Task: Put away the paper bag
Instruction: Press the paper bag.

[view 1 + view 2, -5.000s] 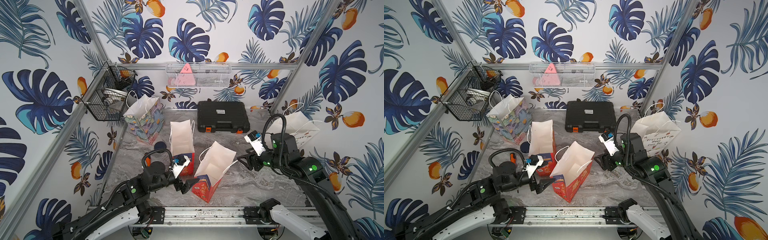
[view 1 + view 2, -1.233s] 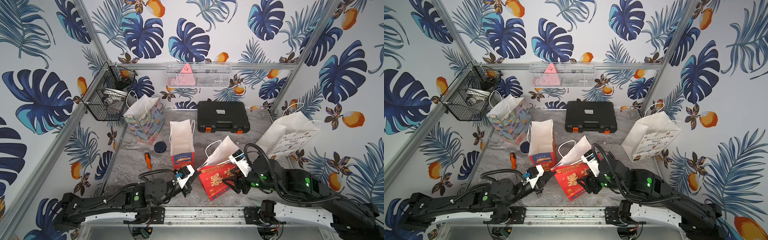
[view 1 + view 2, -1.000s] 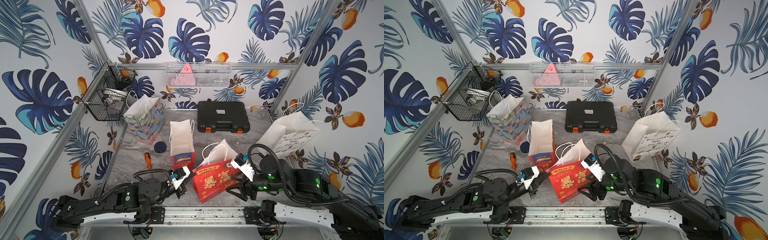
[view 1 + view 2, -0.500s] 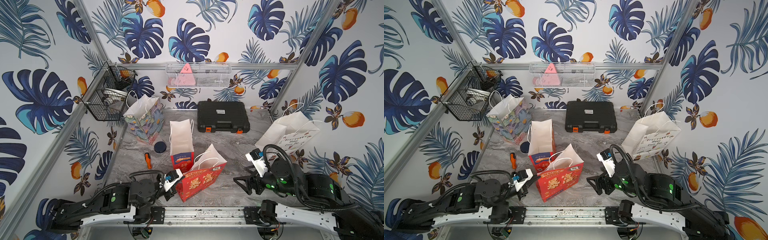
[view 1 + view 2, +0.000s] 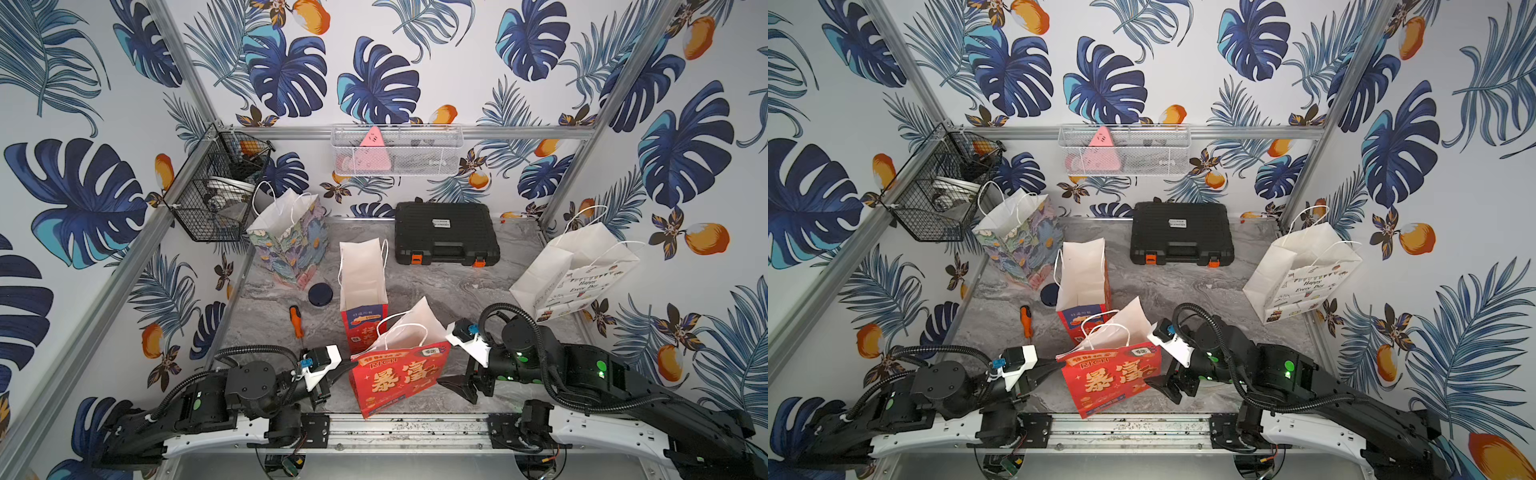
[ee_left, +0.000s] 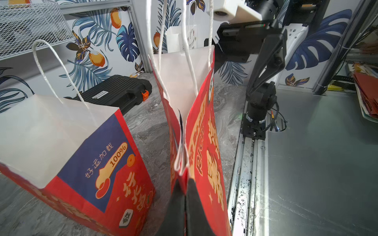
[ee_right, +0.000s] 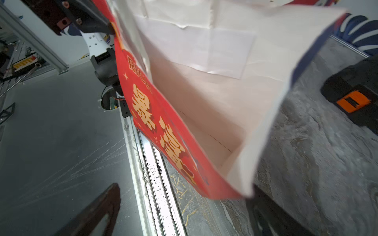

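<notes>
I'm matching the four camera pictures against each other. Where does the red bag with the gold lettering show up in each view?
In a top view: red bag stands near the front edge, about centre.
In a top view: near the front edge, left of centre.
Left wrist: close up, seen edge-on.
Right wrist: close up, white inside showing.
Shared landmark: black case.

The red bag (image 5: 399, 380) is smooth, shiny paper, the table (image 5: 457, 291) looks like grey stone, and the black case (image 5: 446, 232) is ribbed plastic.
</notes>
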Controlling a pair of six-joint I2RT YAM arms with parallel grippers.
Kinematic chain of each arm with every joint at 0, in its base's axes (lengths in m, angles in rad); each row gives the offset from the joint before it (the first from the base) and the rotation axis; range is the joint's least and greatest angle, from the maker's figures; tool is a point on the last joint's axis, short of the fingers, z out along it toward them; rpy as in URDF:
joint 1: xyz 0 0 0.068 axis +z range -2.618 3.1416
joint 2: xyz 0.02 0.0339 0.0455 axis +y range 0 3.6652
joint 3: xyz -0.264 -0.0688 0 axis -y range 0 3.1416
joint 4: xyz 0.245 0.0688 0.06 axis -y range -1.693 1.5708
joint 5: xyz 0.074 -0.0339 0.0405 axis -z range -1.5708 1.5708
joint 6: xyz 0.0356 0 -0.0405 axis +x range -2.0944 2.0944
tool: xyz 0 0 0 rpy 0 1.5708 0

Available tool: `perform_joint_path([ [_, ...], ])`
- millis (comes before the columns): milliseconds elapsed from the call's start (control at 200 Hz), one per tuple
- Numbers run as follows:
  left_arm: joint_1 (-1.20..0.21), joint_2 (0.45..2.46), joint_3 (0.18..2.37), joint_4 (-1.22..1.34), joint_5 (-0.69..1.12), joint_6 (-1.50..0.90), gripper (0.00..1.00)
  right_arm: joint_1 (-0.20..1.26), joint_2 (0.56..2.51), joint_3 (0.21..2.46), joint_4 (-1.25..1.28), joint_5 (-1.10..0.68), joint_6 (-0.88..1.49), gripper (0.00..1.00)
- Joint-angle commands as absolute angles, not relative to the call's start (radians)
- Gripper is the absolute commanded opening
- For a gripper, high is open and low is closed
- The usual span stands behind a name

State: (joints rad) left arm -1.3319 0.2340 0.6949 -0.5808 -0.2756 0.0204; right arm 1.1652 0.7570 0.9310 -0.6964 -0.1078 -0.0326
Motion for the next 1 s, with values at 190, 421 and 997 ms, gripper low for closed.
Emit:
perform_joint_path([
  [190, -1.331, 0.255, 0.656, -0.476, -0.207, 0.005, 0.00, 1.167, 0.749, 0.827, -0.437, -0.248, -0.055, 0.80],
  [421, -1.330, 0.322, 0.588, -0.405, -0.239, -0.006, 0.00, 1.166, 0.726, 0.738, -0.424, -0.105, -0.001, 0.67],
  [997, -1.331, 0.420, 0.578, -0.445, -0.250, -0.025, 0.51, 1.166, 0.741, 0.704, -0.422, -0.045, 0.012, 0.65],
])
